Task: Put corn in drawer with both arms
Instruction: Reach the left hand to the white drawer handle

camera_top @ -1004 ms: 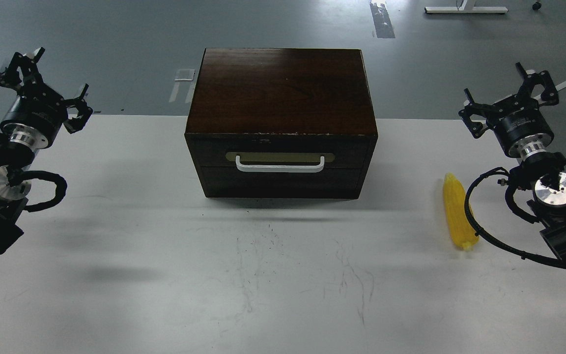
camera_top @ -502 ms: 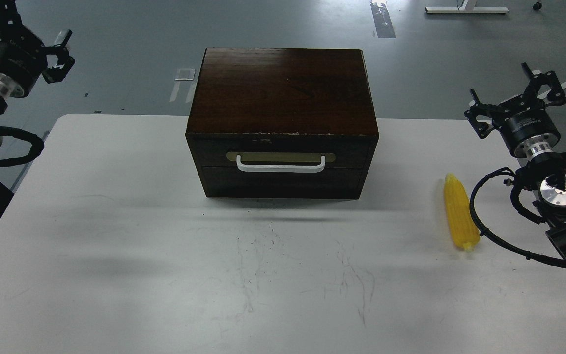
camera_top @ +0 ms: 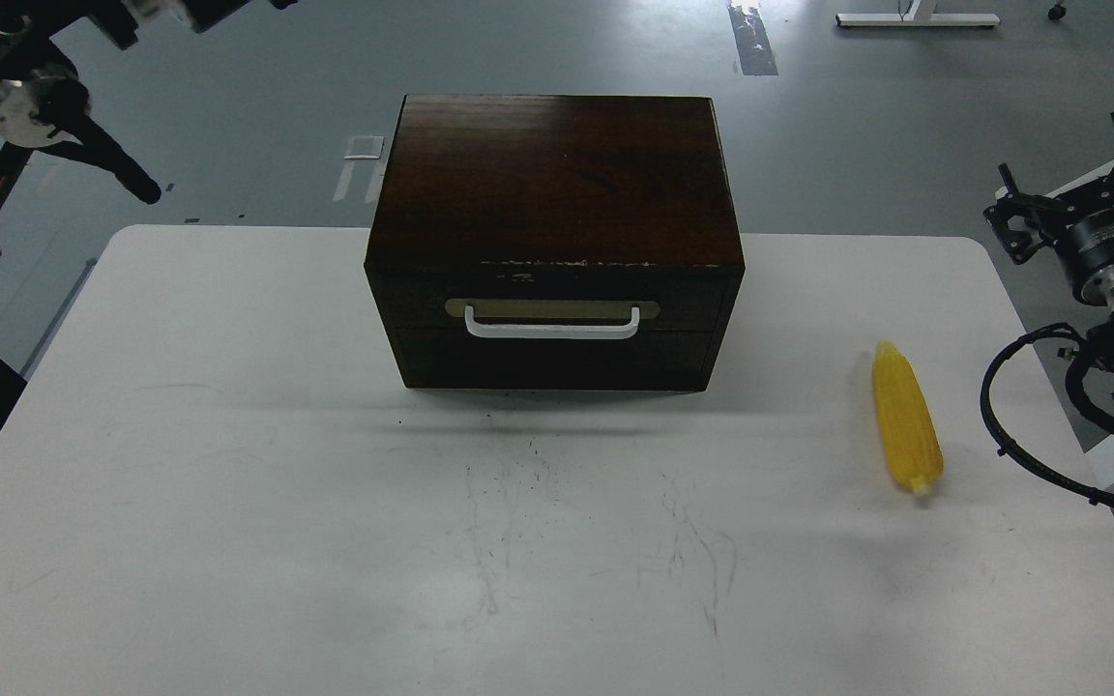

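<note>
The corn (camera_top: 906, 421), a tapered yellow cob ribbed with kernel rows and ending in a pale stub, lies flat on the scuffed white desk (camera_top: 228, 483) at about four o'clock from the box (camera_top: 555, 242), well apart from it and touched by neither arm. The box is a dark, glossy wooden block whose drawer (camera_top: 553, 329) sits flush and closed, a white bar handle (camera_top: 552, 327) on a tan plate across its front. The right jaws (camera_top: 1074, 184), black claws above a silver ring at three o'clock off the desk edge, stand spread and hold nothing, while the left arm (camera_top: 25, 97) runs out of view at eleven o'clock so its jaws cannot be seen.
</note>
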`<action>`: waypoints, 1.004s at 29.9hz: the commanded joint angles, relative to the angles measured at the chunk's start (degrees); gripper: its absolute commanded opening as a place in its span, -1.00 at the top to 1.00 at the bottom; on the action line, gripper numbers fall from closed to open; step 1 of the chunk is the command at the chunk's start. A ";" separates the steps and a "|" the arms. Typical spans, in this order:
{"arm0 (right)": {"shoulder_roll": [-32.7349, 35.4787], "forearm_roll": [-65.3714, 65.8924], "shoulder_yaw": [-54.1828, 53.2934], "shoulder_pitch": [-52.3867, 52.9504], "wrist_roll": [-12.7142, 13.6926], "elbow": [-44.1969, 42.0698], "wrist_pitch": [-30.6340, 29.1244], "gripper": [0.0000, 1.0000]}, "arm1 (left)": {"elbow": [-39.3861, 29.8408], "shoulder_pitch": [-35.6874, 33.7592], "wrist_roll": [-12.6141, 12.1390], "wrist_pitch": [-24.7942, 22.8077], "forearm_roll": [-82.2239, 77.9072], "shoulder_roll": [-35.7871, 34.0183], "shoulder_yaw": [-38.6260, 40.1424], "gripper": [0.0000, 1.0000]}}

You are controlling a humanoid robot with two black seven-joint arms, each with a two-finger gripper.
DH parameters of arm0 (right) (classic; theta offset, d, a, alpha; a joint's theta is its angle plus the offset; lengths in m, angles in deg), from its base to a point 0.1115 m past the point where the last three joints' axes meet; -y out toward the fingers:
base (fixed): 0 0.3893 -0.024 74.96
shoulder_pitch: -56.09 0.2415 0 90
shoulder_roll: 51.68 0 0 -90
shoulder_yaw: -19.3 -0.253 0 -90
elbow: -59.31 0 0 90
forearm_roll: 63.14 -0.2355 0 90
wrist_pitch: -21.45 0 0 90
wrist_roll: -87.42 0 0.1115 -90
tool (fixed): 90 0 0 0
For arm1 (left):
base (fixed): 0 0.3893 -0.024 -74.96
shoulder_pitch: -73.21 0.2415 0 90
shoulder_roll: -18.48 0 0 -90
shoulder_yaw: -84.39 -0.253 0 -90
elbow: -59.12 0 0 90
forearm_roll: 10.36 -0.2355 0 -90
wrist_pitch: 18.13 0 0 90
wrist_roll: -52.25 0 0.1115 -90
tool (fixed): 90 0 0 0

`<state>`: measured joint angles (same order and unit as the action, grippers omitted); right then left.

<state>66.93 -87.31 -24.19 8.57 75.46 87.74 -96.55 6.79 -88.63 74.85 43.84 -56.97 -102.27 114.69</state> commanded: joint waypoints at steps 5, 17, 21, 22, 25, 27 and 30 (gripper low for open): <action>0.75 0.00 -0.19 -0.11 -0.08 -0.22 0.00 -1.00 | -9.80 0.39 3.67 0.03 -21.49 3.94 -0.41 -0.77; 1.89 0.00 -0.11 -0.11 -0.43 -1.36 0.00 -1.00 | -20.52 -3.65 5.40 0.25 -52.70 4.12 -18.93 -0.76; 2.68 0.00 0.07 -0.11 -0.43 -1.45 0.00 -1.00 | -20.44 -4.36 5.40 5.08 -57.18 4.46 -24.22 -0.76; 2.86 0.00 -0.02 -0.11 -0.43 -1.45 0.00 -1.00 | -20.18 -4.45 5.40 7.35 -60.59 5.42 -26.06 -0.74; 3.65 0.00 -0.02 -0.02 -0.43 -1.45 0.00 -1.00 | -20.09 -4.36 5.40 11.40 -70.17 6.40 -28.97 -0.66; 3.82 0.00 -0.02 -0.11 -0.43 -1.45 0.00 -1.00 | -20.09 -4.36 5.40 11.94 -72.65 6.40 -29.33 -0.62; 3.91 0.00 -0.02 -0.20 -0.43 -1.71 0.00 -1.00 | -20.09 -4.45 5.40 11.94 -74.59 6.57 -29.68 -0.49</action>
<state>70.72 -87.31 -24.18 8.51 75.03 86.22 -96.55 -13.31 -93.02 80.28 55.53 -129.64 -95.86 85.46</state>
